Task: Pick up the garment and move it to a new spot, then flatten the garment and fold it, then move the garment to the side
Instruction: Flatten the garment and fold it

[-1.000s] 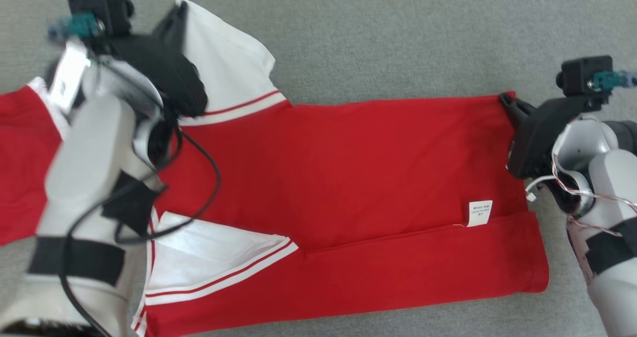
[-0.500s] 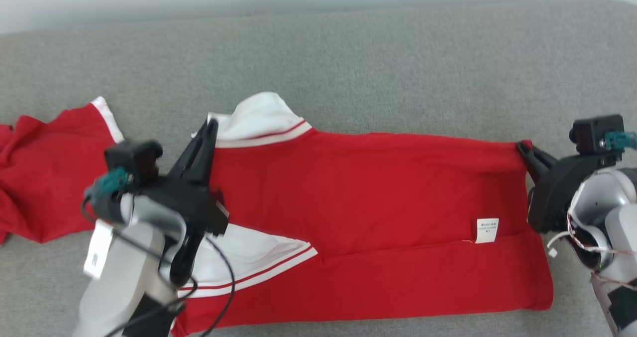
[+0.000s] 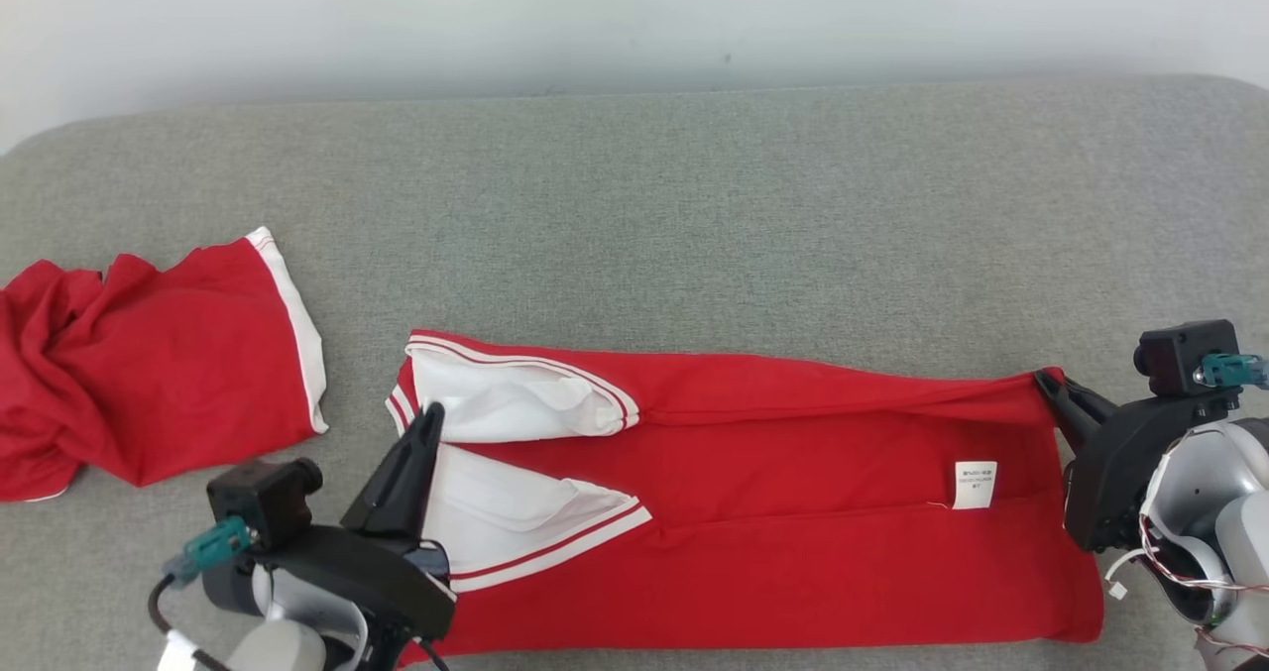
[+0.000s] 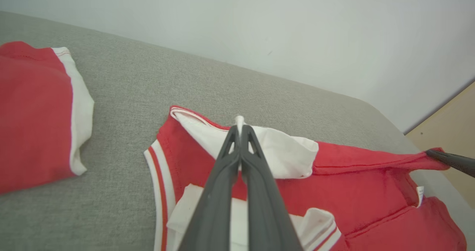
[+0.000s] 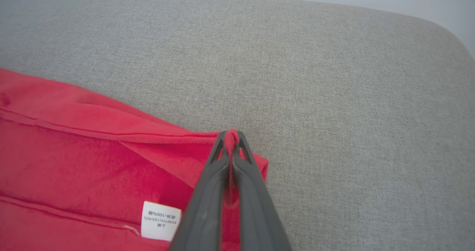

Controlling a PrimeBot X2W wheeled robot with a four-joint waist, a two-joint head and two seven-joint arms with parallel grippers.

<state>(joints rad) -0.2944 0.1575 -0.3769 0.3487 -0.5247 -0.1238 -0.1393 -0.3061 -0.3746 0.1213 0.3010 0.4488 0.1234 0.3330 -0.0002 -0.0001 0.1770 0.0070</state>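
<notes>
While both arms reach in from the near edge, the left end effector (image 3: 428, 415) is clenched on a white sleeve (image 4: 282, 151) of the red garment (image 3: 793, 493), and the right end effector (image 3: 1043, 379) is clenched on its red hem corner. The garment lies folded lengthwise, mid grey worktop (image 3: 694, 215), white label (image 3: 975, 483) near the right end. A second red shirt (image 3: 149, 374) sits crumpled further left, apart. Pale wall (image 3: 634, 17) behind.

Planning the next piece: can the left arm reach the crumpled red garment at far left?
Probably not yet: the left gripper is shut on the white sleeve of the folded garment. The path to the crumpled garment looks free, only cushion between.
</notes>
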